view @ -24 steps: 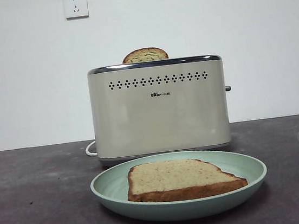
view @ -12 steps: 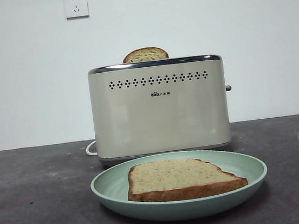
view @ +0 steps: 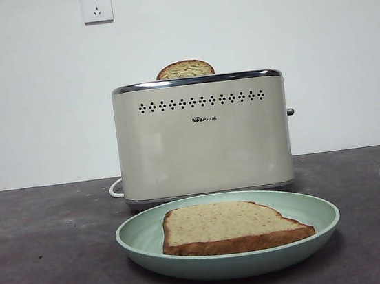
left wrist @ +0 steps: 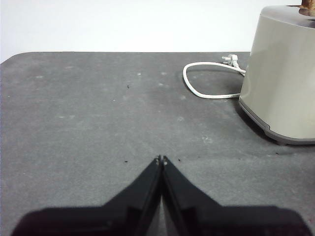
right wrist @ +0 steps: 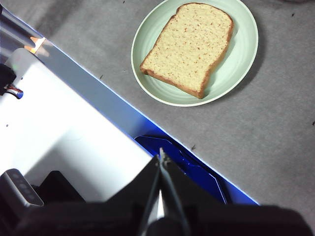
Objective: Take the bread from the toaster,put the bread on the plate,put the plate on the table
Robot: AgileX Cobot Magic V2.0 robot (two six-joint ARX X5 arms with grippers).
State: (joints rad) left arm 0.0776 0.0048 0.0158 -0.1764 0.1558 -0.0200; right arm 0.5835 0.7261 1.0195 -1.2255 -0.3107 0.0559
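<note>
The bread (view: 228,226) (right wrist: 189,46) lies flat in the mint-green plate (view: 311,227) (right wrist: 241,59), which rests on the dark table (view: 44,257) in front of the cream toaster (view: 204,140) (left wrist: 283,73). A second slice's domed top (view: 184,69) sticks out of the toaster slot. My left gripper (left wrist: 161,160) is shut with nothing in it, low over the table to one side of the toaster. My right gripper (right wrist: 161,156) is shut and empty, raised well back from the plate, over the table's edge. Neither gripper shows in the front view.
The toaster's white cord (left wrist: 206,81) (view: 114,188) loops on the table beside it. A white and blue base (right wrist: 74,132) lies under the right gripper, beyond the table's edge. Wall sockets (view: 96,6) sit high on the white wall.
</note>
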